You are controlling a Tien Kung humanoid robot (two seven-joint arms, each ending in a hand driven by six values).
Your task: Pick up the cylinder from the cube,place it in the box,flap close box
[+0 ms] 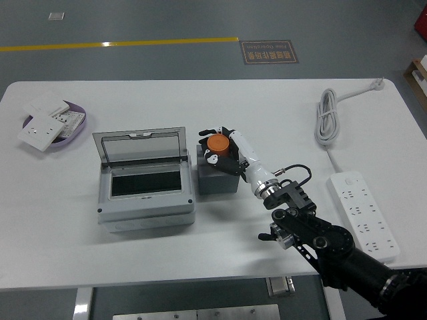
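An orange cylinder (217, 143) stands on top of a dark grey cube (217, 180) near the middle of the table. My right hand (220, 148) reaches in from the lower right, its black and white fingers curled around the cylinder. To the left of the cube sits a grey box (145, 203) with its clear flap lid (139, 146) standing open at the back. My left arm is out of view.
A purple dish (81, 108) with white switch plates (41, 130) sits at the far left. A white power strip (363, 213) and its coiled cable (325, 117) lie on the right side of the white table (200, 93).
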